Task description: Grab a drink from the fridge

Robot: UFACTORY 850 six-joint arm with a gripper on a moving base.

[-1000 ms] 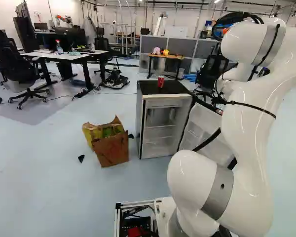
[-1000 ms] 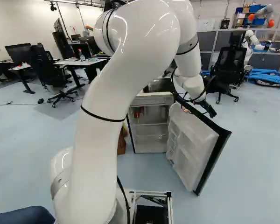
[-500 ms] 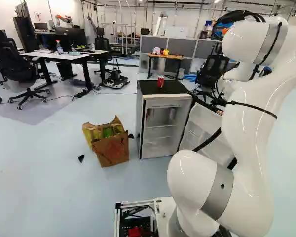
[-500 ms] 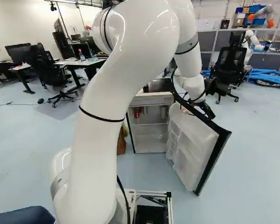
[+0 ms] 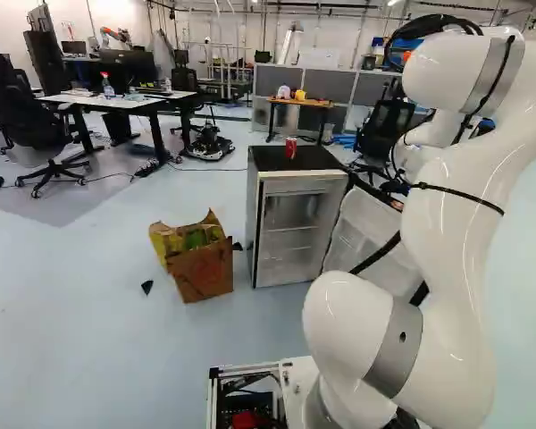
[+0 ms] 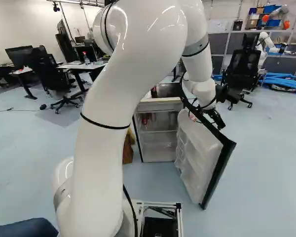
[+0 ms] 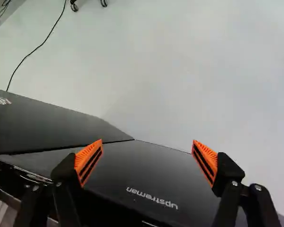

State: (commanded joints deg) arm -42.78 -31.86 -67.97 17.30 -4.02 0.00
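- Tool status: we read the tool (image 6: 216,118) as released; in the wrist view its two fingers stand wide apart w/ nothing btwn the orange pads (image 7: 89,160).
- Tool pos.: we locate it beyond the upper edge of the open door (image 6: 200,148), on the outer side. Contact w/ the door: we cannot tell.
- Wrist view, under & ahead of the fingers: we note the black outer face of the door w/ light print, and pale floor (image 7: 180,66) past its edge.
- Door config.: open, R side of fridge (image 5: 253,223); white inner face w/ racks shows in the R base view.
- Drink, ext.: we find one red can (image 5: 291,148) upright on the black fridge top (image 5: 270,161), well apart from the tool.
- Drink, int.: we see small red items (image 6: 146,118) in the upper part of the fridge interior; type too small to tell.
- Door, upper inner side: a small red item (image 6: 192,117) shows near the tool; ID n/a at this res.
- Adj. items: we log a brown bag (image 5: 201,273) on the floor, L of the fridge in the L base view.
- Background, R base view: black chair (image 6: 242,69), blue tubes (image 6: 286,82) & another robot (image 6: 260,47).
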